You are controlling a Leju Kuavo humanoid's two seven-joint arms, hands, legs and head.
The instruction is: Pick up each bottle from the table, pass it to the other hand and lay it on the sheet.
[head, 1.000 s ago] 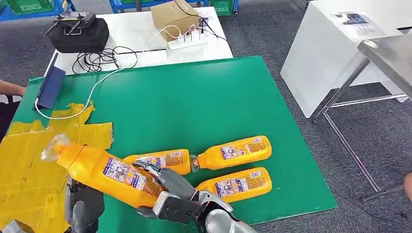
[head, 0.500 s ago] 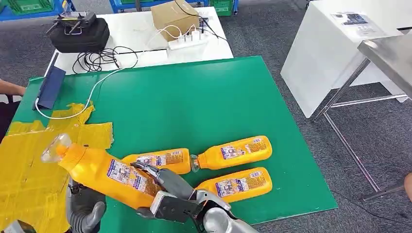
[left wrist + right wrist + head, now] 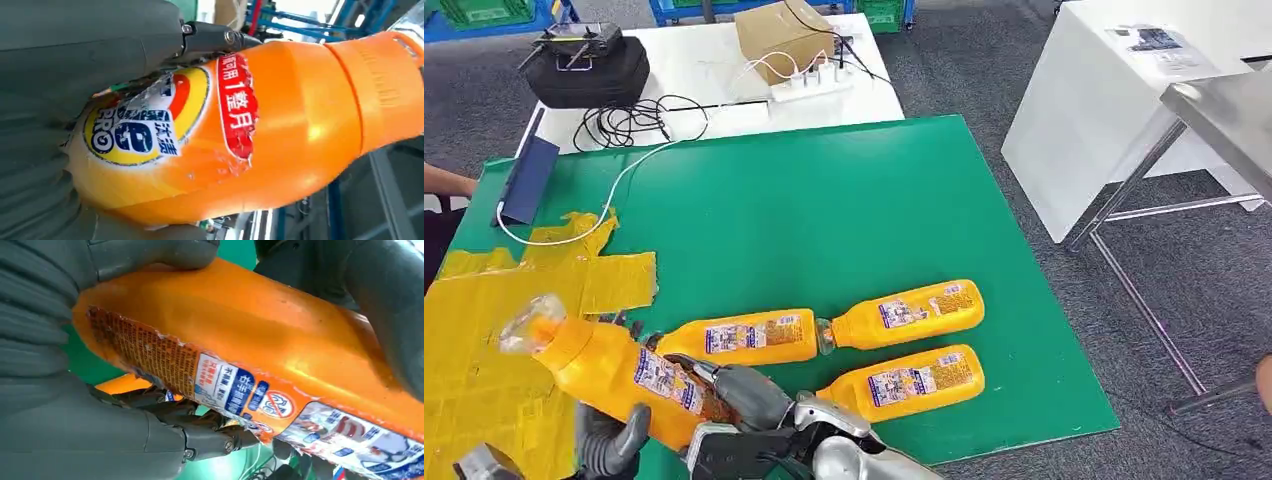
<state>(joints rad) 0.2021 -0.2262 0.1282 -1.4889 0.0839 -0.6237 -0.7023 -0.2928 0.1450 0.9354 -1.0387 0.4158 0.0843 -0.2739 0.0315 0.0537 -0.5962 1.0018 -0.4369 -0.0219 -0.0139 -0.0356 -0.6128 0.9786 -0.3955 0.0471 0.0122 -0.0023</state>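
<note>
Both hands [image 3: 724, 420] grip orange bottle [image 3: 609, 365]; contents unseen

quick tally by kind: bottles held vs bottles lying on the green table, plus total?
Orange bottle held between left hand and right hand: 1
Orange bottles lying on the green table: 3
Total bottles: 4

Head view high, facing down over green table [image 3: 844, 220]; both wrist views close on held bottle [image 3: 280, 130].
</note>
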